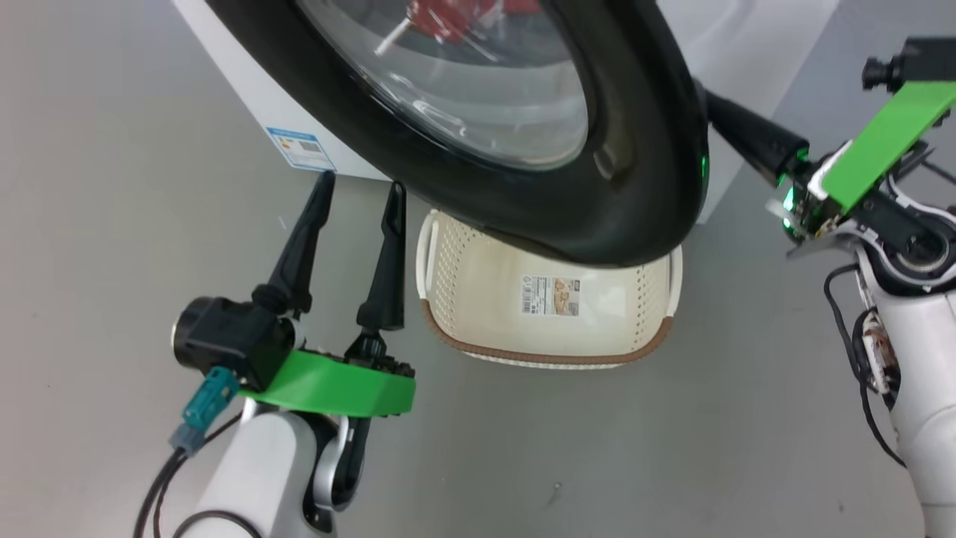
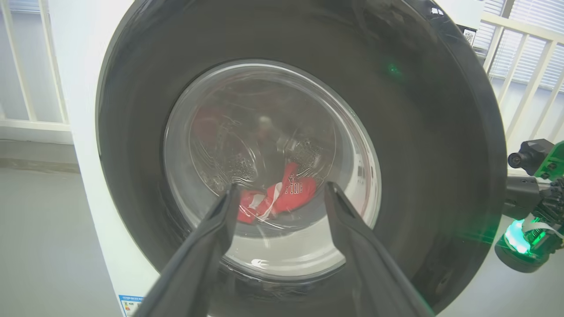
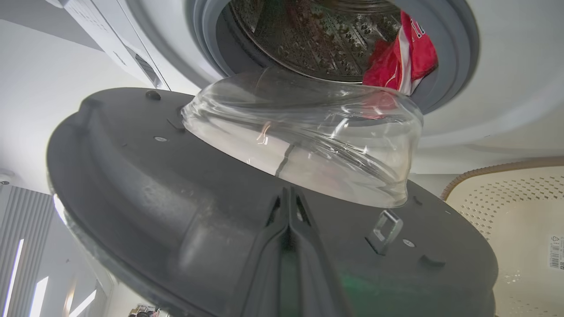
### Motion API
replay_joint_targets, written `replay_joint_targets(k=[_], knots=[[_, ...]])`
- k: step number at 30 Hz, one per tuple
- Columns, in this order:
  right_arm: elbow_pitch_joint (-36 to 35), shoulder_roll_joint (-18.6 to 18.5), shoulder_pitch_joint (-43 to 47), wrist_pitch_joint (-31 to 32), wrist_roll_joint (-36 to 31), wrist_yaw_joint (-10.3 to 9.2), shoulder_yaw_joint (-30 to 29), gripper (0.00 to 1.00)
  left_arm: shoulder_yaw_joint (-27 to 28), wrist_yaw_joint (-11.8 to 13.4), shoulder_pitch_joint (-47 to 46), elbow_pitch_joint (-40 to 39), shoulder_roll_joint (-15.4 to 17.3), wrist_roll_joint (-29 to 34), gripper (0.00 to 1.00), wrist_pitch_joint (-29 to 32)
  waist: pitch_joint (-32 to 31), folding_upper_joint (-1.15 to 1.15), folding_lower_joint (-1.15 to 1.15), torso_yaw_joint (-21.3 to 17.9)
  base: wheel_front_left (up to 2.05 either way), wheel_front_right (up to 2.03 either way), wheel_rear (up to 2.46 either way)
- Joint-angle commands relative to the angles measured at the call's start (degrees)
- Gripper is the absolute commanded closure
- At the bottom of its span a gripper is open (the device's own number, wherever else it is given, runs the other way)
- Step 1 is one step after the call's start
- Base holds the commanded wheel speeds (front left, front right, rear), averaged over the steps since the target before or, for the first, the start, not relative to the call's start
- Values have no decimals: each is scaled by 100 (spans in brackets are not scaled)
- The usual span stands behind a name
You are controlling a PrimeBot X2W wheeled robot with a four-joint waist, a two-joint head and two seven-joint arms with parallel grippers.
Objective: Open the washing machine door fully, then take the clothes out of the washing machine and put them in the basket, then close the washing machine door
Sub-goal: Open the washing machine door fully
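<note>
Washing machine door (image 1: 644, 149) ajar, one basket (image 1: 478, 317) beneath

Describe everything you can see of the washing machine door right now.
The washing machine door is a round glossy black ring around a bulging clear glass bowl; its inner face is matt dark grey with a metal latch loop. It stands partly open, swung out above the basket. The right gripper, fingers shut, seems to press that inner face.
</note>
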Motion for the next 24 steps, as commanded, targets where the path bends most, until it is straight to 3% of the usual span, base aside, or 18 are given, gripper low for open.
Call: replay_joint_targets(k=[1, 10, 24], knots=[[-267, 96, 131, 76, 36, 45, 81, 100, 130, 60, 68, -115, 138, -53, 0, -29, -181, 0, 0, 165, 0, 0, 0], [-759, 166, 942, 340, 90, 45, 180, 100, 63, 119, 289, -20, 138, -139, 0, -29, -619, 0, 0, 430, 0, 0, 0], [-1154, 444, 1557, 572, 65, 45, 412, 100, -27, 166, 477, -16, 138, -185, 0, -29, -816, 0, 0, 752, 0, 0, 0]])
